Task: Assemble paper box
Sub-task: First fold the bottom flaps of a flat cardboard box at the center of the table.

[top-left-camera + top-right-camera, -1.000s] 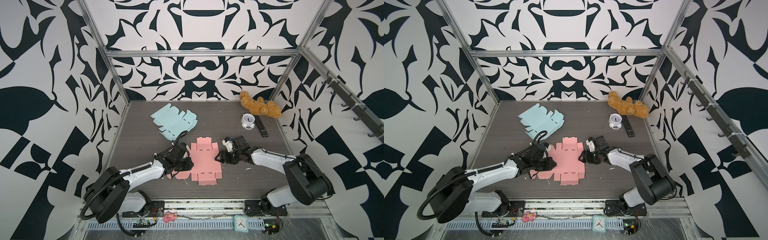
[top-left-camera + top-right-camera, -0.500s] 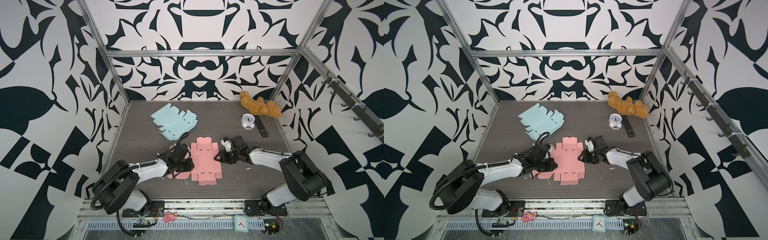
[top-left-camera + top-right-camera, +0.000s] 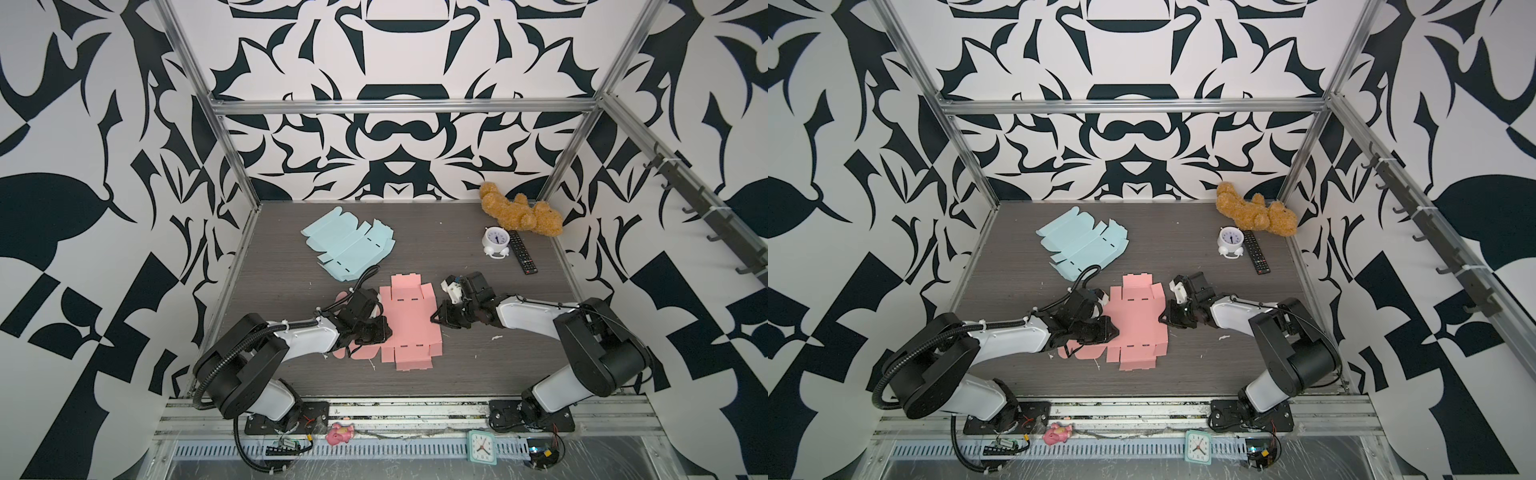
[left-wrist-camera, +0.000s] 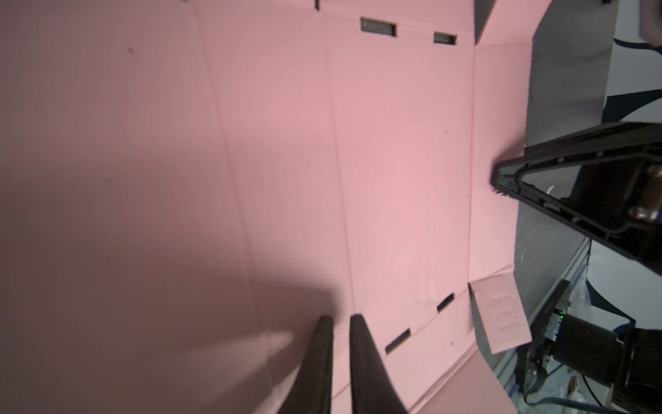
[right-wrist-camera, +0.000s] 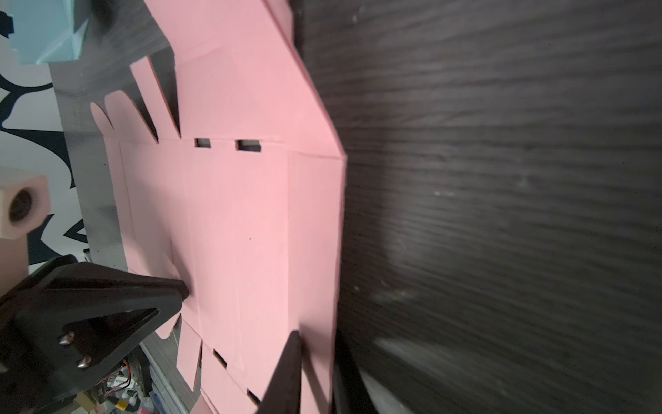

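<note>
Item: pink box blank (image 3: 409,324), flat at mid-worktop (image 3: 478,365) between your arms; your left fingers (image 4: 322,351), nearly together, press its left side down as an anchor, while your right fingers (image 5: 286,369) pinch the right flap's edge, presumably to fold it up.

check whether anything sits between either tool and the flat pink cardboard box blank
Nothing visible does. The left tool sits right over the flat pink cardboard box blank near its left side, and the right tool straddles its right edge flap.
</note>
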Controlling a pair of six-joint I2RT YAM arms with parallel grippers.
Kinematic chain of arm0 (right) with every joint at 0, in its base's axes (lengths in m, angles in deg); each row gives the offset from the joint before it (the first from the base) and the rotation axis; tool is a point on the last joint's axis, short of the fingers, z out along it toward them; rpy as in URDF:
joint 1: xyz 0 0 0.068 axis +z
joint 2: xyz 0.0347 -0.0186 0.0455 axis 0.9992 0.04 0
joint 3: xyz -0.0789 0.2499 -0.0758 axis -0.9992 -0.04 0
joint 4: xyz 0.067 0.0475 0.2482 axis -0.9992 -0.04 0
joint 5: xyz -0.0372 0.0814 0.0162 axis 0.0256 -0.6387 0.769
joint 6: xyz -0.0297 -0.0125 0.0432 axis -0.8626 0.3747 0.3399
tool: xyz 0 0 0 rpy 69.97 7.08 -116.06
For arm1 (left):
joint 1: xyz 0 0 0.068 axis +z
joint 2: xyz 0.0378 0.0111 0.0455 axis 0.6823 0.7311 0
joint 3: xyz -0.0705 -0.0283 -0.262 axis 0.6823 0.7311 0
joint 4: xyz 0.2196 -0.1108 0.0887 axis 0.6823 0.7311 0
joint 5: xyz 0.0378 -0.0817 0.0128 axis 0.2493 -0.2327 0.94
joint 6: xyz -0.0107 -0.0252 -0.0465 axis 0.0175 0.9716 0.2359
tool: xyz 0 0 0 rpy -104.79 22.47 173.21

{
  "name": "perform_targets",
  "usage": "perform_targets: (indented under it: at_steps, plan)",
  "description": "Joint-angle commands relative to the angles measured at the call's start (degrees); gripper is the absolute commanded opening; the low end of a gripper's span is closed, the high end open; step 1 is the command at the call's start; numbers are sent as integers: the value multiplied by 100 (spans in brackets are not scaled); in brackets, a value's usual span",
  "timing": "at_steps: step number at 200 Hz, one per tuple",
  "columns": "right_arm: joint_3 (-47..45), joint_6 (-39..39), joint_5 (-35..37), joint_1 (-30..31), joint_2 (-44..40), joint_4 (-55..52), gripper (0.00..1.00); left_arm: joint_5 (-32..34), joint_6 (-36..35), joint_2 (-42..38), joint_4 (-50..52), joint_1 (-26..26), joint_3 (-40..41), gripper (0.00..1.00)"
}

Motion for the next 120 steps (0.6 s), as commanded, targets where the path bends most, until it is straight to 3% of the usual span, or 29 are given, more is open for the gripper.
perform_targets:
  at_steps: [1,43,120]
  plan:
    - [-43,94,3,35,-241,130,13,-39,78,145,-25,13,115,15]
    - [-53,161,-83,31,-321,198,8,-45,99,228,-76,13,106,15]
    - [-148,357,-309,37,-203,571,11,-48,108,236,-137,14,137,15]
